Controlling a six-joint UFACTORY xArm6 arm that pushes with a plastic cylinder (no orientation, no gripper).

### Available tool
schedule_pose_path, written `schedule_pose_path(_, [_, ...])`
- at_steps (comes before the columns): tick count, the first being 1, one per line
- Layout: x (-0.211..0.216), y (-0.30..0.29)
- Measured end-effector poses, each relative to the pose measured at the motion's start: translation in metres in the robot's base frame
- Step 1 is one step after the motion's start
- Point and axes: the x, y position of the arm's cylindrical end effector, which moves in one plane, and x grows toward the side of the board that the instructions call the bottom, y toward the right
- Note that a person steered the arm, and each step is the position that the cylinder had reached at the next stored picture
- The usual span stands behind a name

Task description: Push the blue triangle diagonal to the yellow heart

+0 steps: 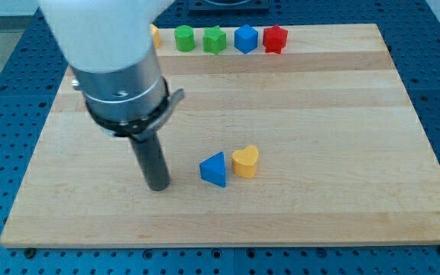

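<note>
My tip (159,186) sits just left of blue triangle (214,169).

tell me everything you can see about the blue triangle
The blue triangle is a small solid block of even, matte blue, with one corner pointing toward the view's top and a darker side face toward the view's bottom. It lies flat on the wooden board, a little below its middle. Its right edge sits against or nearly against the yellow heart; I cannot tell whether they touch. My tip is on the board to its left, clearly apart from it.
</note>
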Motion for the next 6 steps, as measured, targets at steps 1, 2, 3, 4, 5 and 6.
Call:
schedule_pose_path(1, [0.000, 0.026])
schedule_pose_path(2, [0.000, 0.048])
schedule_pose_path(3, [0.000, 0.066])
schedule_pose_path(4, [-0.001, 0.084])
schedule_pose_path(5, [-0.011, 0.087])
schedule_pose_path(6, [-0.020, 0.072])
